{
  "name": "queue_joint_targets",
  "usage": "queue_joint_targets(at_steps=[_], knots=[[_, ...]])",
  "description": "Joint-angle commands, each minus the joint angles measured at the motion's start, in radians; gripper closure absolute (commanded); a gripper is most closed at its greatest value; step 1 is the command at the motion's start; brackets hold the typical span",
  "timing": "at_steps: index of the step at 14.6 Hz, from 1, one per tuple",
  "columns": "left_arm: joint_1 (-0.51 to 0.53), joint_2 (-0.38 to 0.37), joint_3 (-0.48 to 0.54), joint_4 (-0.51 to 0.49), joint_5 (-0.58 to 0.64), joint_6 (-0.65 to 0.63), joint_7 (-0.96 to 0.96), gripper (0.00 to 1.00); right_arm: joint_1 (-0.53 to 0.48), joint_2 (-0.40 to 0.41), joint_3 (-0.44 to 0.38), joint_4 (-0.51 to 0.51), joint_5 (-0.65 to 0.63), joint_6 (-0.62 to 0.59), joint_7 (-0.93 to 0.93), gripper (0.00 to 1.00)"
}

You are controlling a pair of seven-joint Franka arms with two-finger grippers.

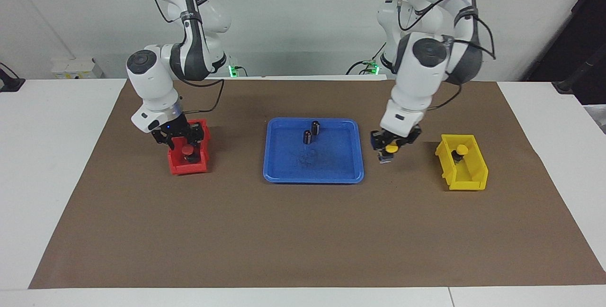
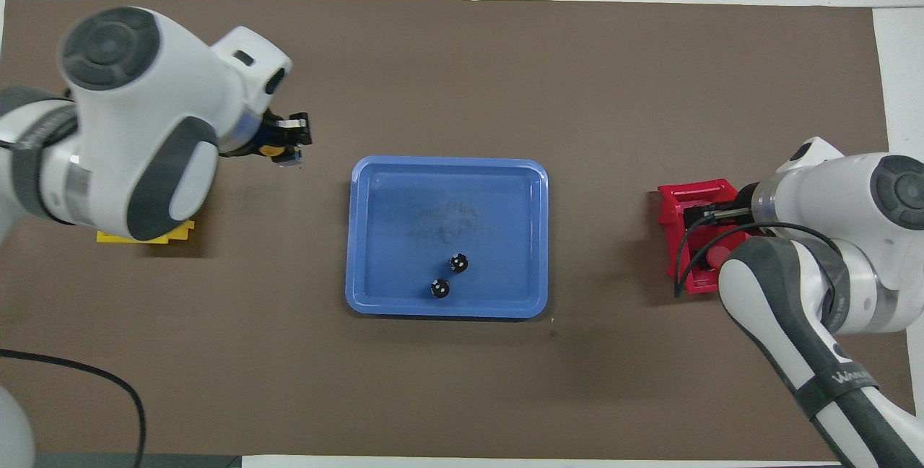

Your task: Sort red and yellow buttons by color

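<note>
Brown paper covered my desk [image 1: 303,236], and the only writing I could read was a brand band on my right arm's forearm, cut off where the band curved around the arm, starting "WANJEE".

My left tool [image 1: 391,148] hung above the paper between the blue tray [image 1: 284,174] and the yellow bin [image 1: 466,181], clamped on a yellow button [image 1: 391,148]. From overhead the left arm's elbow hid most of that bin, so its contents showed only in the facing view: a second yellow button [image 1: 459,151] at the end nearer the robots.

My right tool [image 1: 182,137] sat over the red bin [image 1: 187,168]; its fingers were apart. One red button [image 1: 188,151] lay in the bin beneath it. A second red cap I could not make out, the tool and bin wall covering that spot.

Two dark cylinders [image 1: 311,132] stood in the tray, toward the robots.
</note>
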Motion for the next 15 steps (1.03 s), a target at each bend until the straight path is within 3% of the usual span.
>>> queue_joint_targets(at_steps=[1, 4, 7, 10, 13, 14, 15], knots=[[0.139, 0.011, -0.012, 0.014, -0.001, -0.015, 0.219, 0.99, -0.018, -0.003, -0.001, 0.18, 0.015, -0.221, -0.042, 0.01], [0.256, 0.01, -0.012, -0.006, 0.001, 0.023, 0.382, 0.99, -0.022, -0.006, -0.016, 0.393, 0.01, -0.476, -0.038, 0.0], [0.31, -0.009, -0.012, -0.104, -0.001, 0.14, 0.439, 0.99, -0.027, -0.018, -0.062, 0.527, 0.008, -0.621, -0.038, 0.0], [0.321, -0.004, -0.012, -0.145, -0.001, 0.207, 0.456, 0.99, -0.025, -0.024, -0.093, 0.602, 0.011, -0.694, -0.04, 0.0], [0.325, -0.003, -0.012, -0.188, -0.001, 0.246, 0.455, 0.99, -0.042, -0.013, -0.093, 0.609, 0.01, -0.699, -0.042, 0.0], [0.339, -0.003, -0.012, -0.208, -0.001, 0.249, 0.455, 0.99, -0.03, -0.004, -0.108, 0.609, 0.01, -0.705, -0.042, 0.0], [0.344, -0.004, -0.012, -0.226, -0.001, 0.254, 0.458, 0.99, 0.061, -0.009, -0.171, 0.607, -0.004, -0.728, -0.042, 0.0]])
